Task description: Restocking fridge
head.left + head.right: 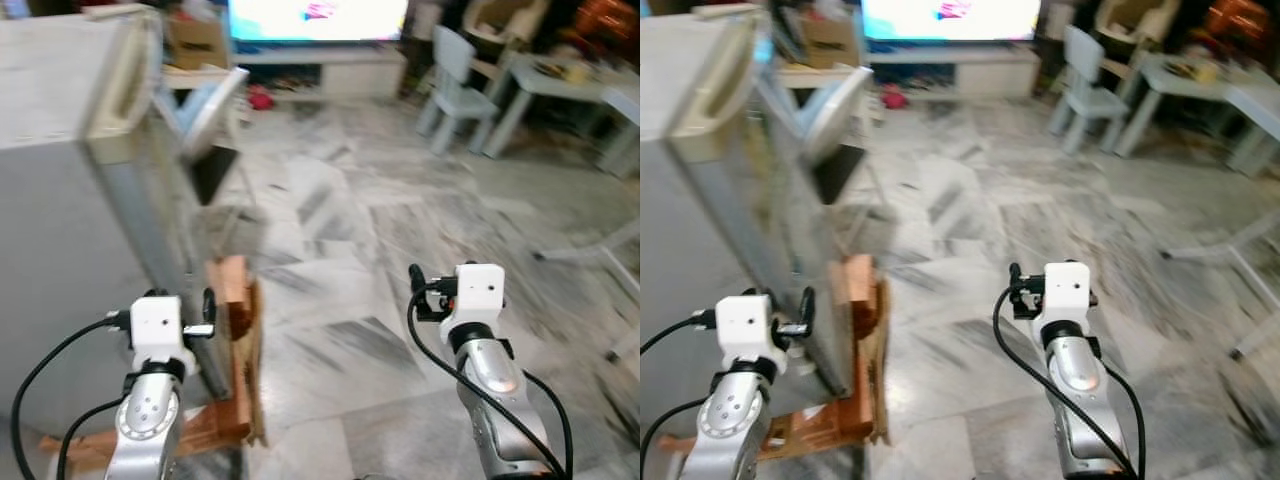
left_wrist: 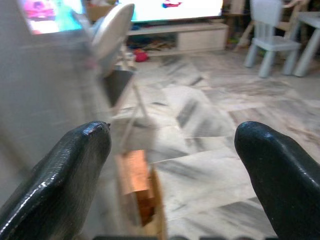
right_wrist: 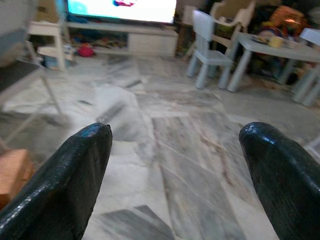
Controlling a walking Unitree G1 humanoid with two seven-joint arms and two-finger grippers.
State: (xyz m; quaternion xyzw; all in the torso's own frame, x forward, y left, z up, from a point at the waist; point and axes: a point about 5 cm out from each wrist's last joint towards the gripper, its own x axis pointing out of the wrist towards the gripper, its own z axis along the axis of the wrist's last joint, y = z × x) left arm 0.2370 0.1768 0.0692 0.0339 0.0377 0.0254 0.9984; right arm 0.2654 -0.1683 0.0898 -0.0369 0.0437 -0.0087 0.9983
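Observation:
The fridge [image 1: 60, 200] is a tall pale grey box on my left, seen from its side, with a cream handle strip [image 1: 120, 95] along its top edge. It stands on a wooden pallet [image 1: 235, 340]. My left gripper [image 2: 172, 135] is raised close beside the fridge's near corner. It is open, and nothing sits between its black fingers [image 2: 70, 170]. My right gripper [image 3: 175, 135] is held up over the marble floor, well apart from the fridge. It is open too and holds nothing. Both eye views are blurred.
An unfolded white folding chair stands just past the fridge. A lit TV [image 1: 315, 18] on a low white cabinet [image 1: 330, 70] is at the back. A small pale chair [image 1: 455, 85] and table [image 1: 565, 85] stand far right. Marble floor [image 1: 380, 230] stretches ahead.

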